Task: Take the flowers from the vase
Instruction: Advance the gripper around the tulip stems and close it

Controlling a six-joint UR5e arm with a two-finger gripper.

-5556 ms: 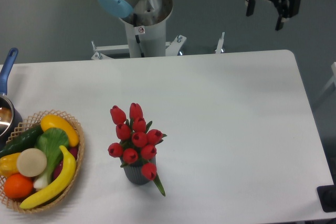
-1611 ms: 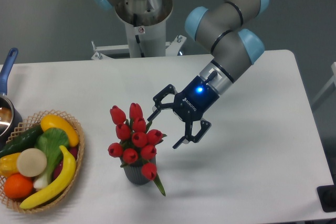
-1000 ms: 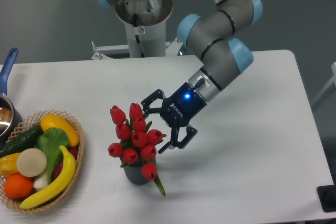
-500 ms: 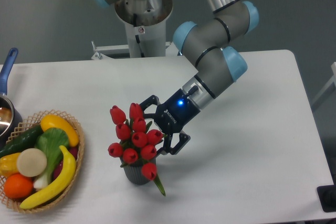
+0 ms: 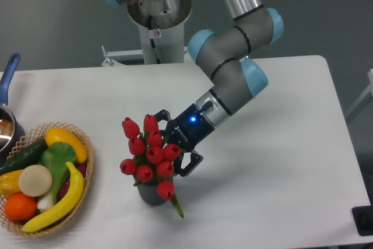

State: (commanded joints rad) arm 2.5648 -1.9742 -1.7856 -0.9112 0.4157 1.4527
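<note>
Where the white tabletop (image 5: 280,144) comes nearest, the vase (image 5: 152,193) stands upright a little left of centre, a dark ribbed cup with the flowers (image 5: 149,153) rising from its mouth: red tulip buds bunched wider than the cup, one green leaf drooping over its near right side. To the left, at the tabletop's edge, a wicker basket (image 5: 81,186) holds a banana, an orange, a cucumber and other produce. Just behind it a pot with a blue handle (image 5: 8,75) is cut off by the frame. The end effector (image 5: 173,145) reaches in from the right at bud height, its black fingers spread apart on the far and near sides of the bunch's right flank, not yet pressed shut on it; whether they touch the buds is unclear. The arm's grey links with blue caps rise behind it toward the mount at the far edge.
</note>
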